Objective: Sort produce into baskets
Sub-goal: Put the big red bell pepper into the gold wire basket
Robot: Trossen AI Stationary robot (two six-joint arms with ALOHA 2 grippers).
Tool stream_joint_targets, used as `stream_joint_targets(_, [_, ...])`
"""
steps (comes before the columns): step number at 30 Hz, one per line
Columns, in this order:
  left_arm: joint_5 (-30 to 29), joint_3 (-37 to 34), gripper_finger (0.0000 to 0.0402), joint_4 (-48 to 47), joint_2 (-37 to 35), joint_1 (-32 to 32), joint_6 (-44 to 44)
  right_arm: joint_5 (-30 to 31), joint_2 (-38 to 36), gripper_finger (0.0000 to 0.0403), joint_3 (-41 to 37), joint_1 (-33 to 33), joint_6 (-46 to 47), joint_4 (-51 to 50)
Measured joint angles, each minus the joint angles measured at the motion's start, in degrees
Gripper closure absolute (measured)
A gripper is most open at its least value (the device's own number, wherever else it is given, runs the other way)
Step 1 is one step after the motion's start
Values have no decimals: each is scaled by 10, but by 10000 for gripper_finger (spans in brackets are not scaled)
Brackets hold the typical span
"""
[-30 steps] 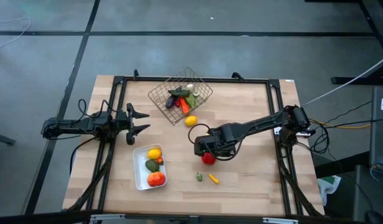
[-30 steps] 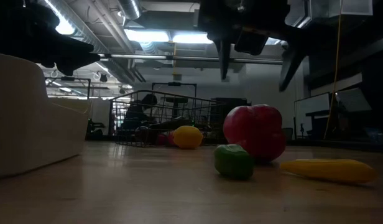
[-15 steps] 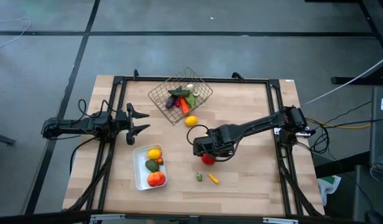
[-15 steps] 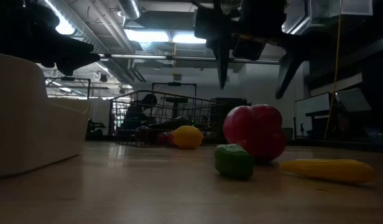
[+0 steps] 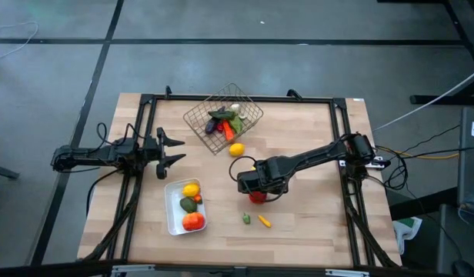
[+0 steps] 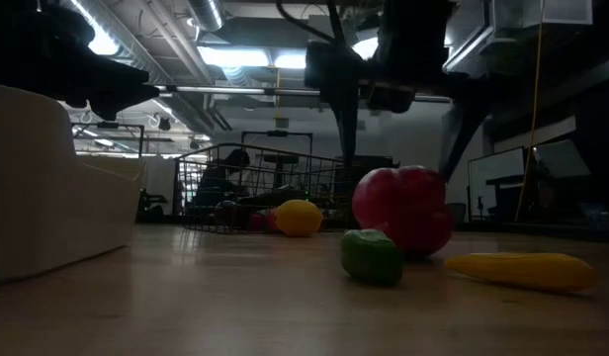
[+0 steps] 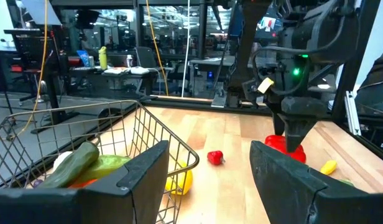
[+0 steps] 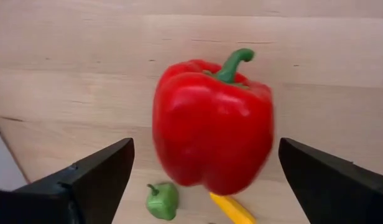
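A: What is seen from above?

B: The right gripper [image 5: 255, 187] is poised directly over the red pepper [image 5: 257, 197] near the middle of the table [image 5: 314, 223], so the fruit is partly hidden beneath it. The left gripper [image 5: 175, 149] is parked at the left edge, just above the white tray [image 5: 172, 219], its fingers part-way apart with nothing between them. The wire basket [image 5: 197, 117] sits toward the far side, a lemon [image 5: 236, 149] lying loose beside it.

A: And at table height?

B: The pepper [image 6: 403, 210] is shown resting on the wood, with the right gripper's 2 fingers hanging on either side above it. A small green piece [image 6: 372, 256] and a yellow piece [image 6: 522, 270] lie close in front and should not be nudged.

A: The left wrist view?

B: The basket [image 7: 148, 134] is seen nearby, the pepper [image 7: 280, 144] farther off beneath the other arm.

A: The right wrist view?

B: The pepper [image 8: 211, 126] is framed between 2 fully spread fingers [image 8: 95, 177], nothing gripped yet. The stem [image 8: 234, 63] points away. It would be best straddled at its widest part, lowered evenly, then squeezed gently so the rounded sides are not squirted out.
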Motion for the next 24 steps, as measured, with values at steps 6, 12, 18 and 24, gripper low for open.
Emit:
stream_joint_targets(6, [0,0,180,0,0,0,0,-3,10,4,1,0,0,2])
stream_joint_targets(12, [0,0,180,0,0,0,0,-1,23,3,0,-11,-3,6])
stream_joint_targets(18, [0,0,180,0,0,0,0,-7,48,3,0,-21,-15,16])
stream_joint_targets(24, [0,0,180,0,0,0,0,-13,56,3,0,-19,-17,19])
